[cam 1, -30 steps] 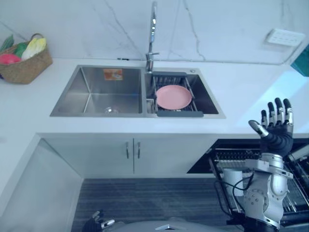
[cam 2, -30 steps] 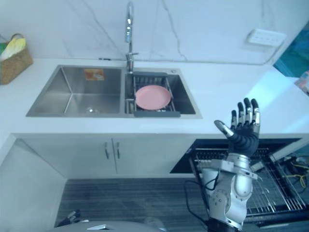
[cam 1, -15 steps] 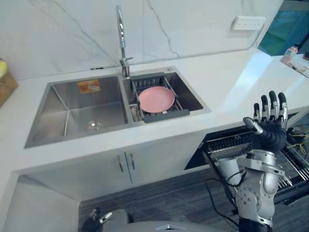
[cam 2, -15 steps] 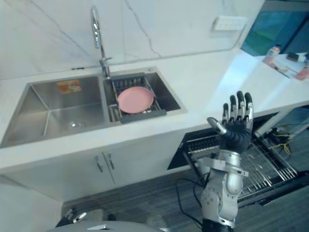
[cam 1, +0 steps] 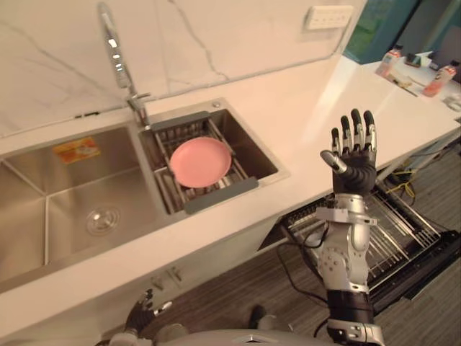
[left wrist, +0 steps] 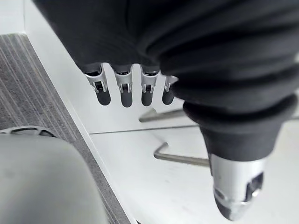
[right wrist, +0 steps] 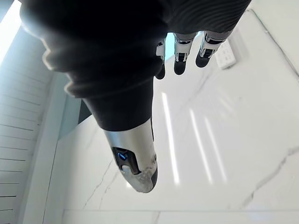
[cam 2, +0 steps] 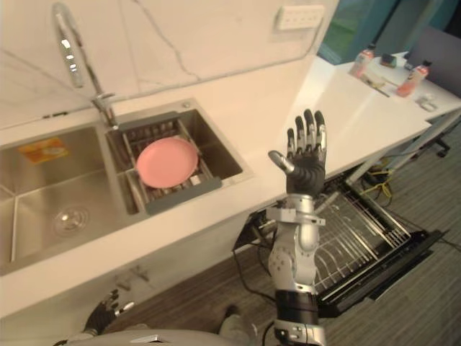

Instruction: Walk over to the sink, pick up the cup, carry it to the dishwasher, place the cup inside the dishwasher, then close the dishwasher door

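Raised upright in front of the near edge of the surface, the right hand has its palm spread wide, fingers straight and pointing up, thumb angled out to the left; it holds nothing and touches nothing. Its wrist view shows the same straight fingers against the pale veined wall. The left hand hangs low at the near left, below the surface's edge, fingers relaxed and loosely extended, also holding nothing; past them its wrist view shows white cabinet doors with metal handles. I cannot tell where the cup is. The sink lies to the left of the raised hand, with a faucet at its far side and a pink plate lying on a drain rack across the right basin. Below and to the right of the right arm the dishwasher stands open, its wire rack pulled out over the lowered dishwasher door. Bottles stand at the far right.
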Available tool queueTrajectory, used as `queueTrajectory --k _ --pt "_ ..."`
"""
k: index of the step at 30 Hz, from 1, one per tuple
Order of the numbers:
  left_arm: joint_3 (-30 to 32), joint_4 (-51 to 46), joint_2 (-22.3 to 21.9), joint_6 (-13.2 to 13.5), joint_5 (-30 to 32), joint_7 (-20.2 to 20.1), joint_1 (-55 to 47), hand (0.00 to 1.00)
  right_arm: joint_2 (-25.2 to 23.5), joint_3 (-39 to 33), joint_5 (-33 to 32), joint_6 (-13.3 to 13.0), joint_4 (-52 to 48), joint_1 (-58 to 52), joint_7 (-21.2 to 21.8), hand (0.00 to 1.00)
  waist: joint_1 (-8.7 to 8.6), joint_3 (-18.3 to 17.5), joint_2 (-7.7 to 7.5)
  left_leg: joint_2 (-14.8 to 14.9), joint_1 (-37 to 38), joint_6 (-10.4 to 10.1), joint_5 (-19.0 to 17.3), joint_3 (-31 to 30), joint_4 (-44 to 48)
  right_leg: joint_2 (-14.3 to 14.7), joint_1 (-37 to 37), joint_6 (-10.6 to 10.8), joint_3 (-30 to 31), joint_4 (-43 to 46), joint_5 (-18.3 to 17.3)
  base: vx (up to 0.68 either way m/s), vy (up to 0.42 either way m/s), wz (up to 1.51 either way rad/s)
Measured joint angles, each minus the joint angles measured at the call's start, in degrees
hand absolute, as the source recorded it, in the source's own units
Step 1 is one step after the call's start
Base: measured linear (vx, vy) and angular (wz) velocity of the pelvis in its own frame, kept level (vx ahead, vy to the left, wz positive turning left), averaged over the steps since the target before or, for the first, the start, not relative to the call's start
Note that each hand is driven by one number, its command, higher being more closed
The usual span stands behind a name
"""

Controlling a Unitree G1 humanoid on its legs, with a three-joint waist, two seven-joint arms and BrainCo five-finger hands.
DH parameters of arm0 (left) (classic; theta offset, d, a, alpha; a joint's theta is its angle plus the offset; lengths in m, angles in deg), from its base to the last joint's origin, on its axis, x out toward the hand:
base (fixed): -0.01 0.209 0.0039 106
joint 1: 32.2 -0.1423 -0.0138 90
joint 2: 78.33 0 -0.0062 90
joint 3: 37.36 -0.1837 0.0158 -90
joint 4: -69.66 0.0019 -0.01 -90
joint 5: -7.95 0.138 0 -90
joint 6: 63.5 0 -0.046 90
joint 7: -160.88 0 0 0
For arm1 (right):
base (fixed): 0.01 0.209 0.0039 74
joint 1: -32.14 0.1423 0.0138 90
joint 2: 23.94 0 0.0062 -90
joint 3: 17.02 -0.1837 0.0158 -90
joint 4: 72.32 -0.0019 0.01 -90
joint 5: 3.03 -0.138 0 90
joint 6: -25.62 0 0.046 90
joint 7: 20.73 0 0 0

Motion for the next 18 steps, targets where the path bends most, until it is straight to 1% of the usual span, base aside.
queueTrajectory --k 1,2,4,6,7,8,9,10,11,12,16,18 --pt "0.5 0.0 -0.1 -0.1 -0.1 0.0 -0.1 0.00 0.4 0.0 0.0 0.0 0.0 0.0 0.0 0.00 0.09 0.1 0.45 0.2 0.2 -0.2 0.0 -0.1 -0.4 0.4 0.0 -0.3 0.3 -0.1 -0.2 0.06 -0.108 -0.30" --pt "1.2 0.0 -0.1 -0.3 -0.1 0.0 -0.2 0.00 0.8 -0.3 0.0 0.5 0.0 0.0 0.0 0.00 0.34 0.4 0.72 0.4 0.3 -1.0 0.1 -0.5 -1.8 1.4 -0.4 -0.4 1.3 -0.1 -0.3 0.02 -0.114 -0.21" --pt "1.4 -0.1 0.0 -0.5 -0.1 0.1 0.0 0.00 0.8 -0.8 0.0 0.9 -0.1 0.0 0.0 0.00 0.09 0.5 1.23 0.6 0.2 -1.8 -0.1 -2.1 -2.1 1.9 -0.2 -0.4 1.4 -0.7 -0.4 -0.04 -0.074 -0.07" --pt "2.1 -0.2 0.1 -0.3 -0.5 0.1 0.2 0.00 0.8 -1.1 0.0 1.8 -0.1 0.0 0.2 0.00 0.00 1.0 0.42 0.5 0.5 -2.0 -0.2 -3.5 -2.3 2.3 2.0 0.0 1.0 -3.6 0.0 -0.05 -0.038 0.18" --pt "2.7 -0.1 -0.1 -0.2 -0.5 0.0 0.1 0.00 0.8 -1.0 0.0 2.2 -0.1 0.0 0.4 0.00 0.31 1.0 0.10 0.6 0.7 -2.0 -0.2 -3.9 -2.4 2.7 3.2 0.0 0.9 -5.3 0.8 -0.06 -0.029 0.21" --pt "3.2 0.0 -0.1 -0.3 -0.5 0.0 -0.1 0.00 0.8 -1.0 0.0 3.0 -0.3 0.0 1.0 0.00 0.50 0.9 -0.27 0.7 0.8 -2.1 -0.2 -4.3 -2.5 3.0 4.1 -0.1 0.7 -7.1 1.6 -0.06 -0.021 0.20" --pt "3.5 0.0 -0.1 -0.3 -0.5 -0.1 -0.4 0.00 0.9 -0.4 0.1 3.6 -0.3 0.0 2.6 0.00 0.64 0.9 -0.66 0.6 0.5 -2.2 0.1 -4.8 -2.8 3.1 5.0 -0.1 0.0 -8.8 2.4 -0.04 -0.019 0.25" --pt "3.5 0.1 -0.1 -0.3 -0.5 0.0 -0.8 0.00 0.9 -0.1 1.6 4.5 -0.4 0.0 3.3 0.00 0.88 0.8 -1.09 0.6 0.4 -2.2 0.2 -5.2 -3.2 3.3 5.4 -0.2 -0.4 -9.8 2.7 -0.03 -0.017 0.22" --pt "3.5 0.1 -0.2 -0.3 -0.5 0.1 -1.0 0.00 0.9 0.0 2.8 4.7 -0.4 0.0 3.8 0.00 1.11 0.7 -1.34 0.6 0.2 -2.3 0.5 -5.4 -3.4 3.4 5.4 -0.3 -0.6 -10.1 2.8 0.01 -0.026 0.31" --pt "3.6 0.2 -0.5 -0.3 -0.4 1.3 -1.6 0.00 1.6 0.0 6.2 5.4 -0.4 0.0 4.7 0.00 1.20 0.6 -1.54 0.5 -0.5 -2.4 1.0 -6.6 -3.9 3.4 5.6 -0.3 -1.8 -11.0 2.9 0.03 -0.019 0.31" --pt "5.9 0.6 -1.4 -0.4 -0.5 4.0 -1.9 0.00 5.6 0.0 14.3 6.7 -0.4 0.0 4.9 0.00 1.81 0.5 -1.50 0.3 -1.5 -2.8 2.9 -8.8 -6.0 3.5 5.7 -0.3 -4.4 -12.1 2.9 0.05 -0.011 0.38" --pt "7.0 1.3 -1.4 -0.9 0.4 5.4 -2.0 0.00 7.9 -0.1 21.3 7.6 -0.3 0.5 4.5 0.00 2.03 0.5 -1.50 0.2 -1.6 -3.2 4.1 -10.3 -7.2 3.6 6.6 -0.4 -5.9 -13.2 3.0 0.09 0.003 0.43"
